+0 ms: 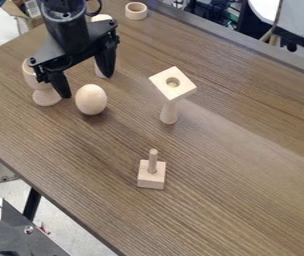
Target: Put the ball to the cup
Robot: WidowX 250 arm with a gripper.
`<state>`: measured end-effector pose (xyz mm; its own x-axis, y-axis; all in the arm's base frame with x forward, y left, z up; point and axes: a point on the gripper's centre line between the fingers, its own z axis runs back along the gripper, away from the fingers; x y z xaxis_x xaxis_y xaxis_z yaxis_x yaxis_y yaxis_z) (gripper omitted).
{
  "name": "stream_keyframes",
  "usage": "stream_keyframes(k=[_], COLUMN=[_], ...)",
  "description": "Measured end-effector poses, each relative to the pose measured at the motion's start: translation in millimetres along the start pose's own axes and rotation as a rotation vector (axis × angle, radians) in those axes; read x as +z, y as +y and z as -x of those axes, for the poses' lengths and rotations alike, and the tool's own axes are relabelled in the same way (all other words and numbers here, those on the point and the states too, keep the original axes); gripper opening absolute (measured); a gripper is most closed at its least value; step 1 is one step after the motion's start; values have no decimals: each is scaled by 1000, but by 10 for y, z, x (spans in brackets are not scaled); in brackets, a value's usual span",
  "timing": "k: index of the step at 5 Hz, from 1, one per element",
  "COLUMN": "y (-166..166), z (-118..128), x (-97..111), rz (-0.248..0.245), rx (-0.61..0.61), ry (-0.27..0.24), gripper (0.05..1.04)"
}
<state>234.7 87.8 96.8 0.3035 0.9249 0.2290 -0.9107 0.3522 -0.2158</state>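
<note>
Brown wooden tabletop [235, 185] holds a pale ball [91, 99] near a wooden cup [46, 97]; the black gripper [86, 86] hangs by them, its two fingers spread apart.

Table [235, 165]; ball [90, 99]; cup [46, 97]; ring [136, 16]; pegged block [150, 180]; square-topped stand [169, 113]; wooden piece [102, 18]

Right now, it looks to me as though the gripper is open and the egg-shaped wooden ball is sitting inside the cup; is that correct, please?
Not quite: the ball is not inside the cup. The camera view shows it resting on the table beside the cup. The gripper is open, as you say.
</note>
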Motion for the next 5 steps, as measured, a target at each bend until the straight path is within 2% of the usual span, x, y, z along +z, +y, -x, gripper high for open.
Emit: stream_keyframes(k=[1, 2, 3, 4, 5], y=[36, -54, -69, -66, -27], z=[31, -80, -162, -171, -137], x=[-40, -147, -202, -224, -275], rz=[-16, -40, -95, -112, -130], rx=[3, -1, 0, 1, 12], ry=[15, 40, 35, 26, 60], gripper=[1000, 1000, 1000, 1000, 1000])
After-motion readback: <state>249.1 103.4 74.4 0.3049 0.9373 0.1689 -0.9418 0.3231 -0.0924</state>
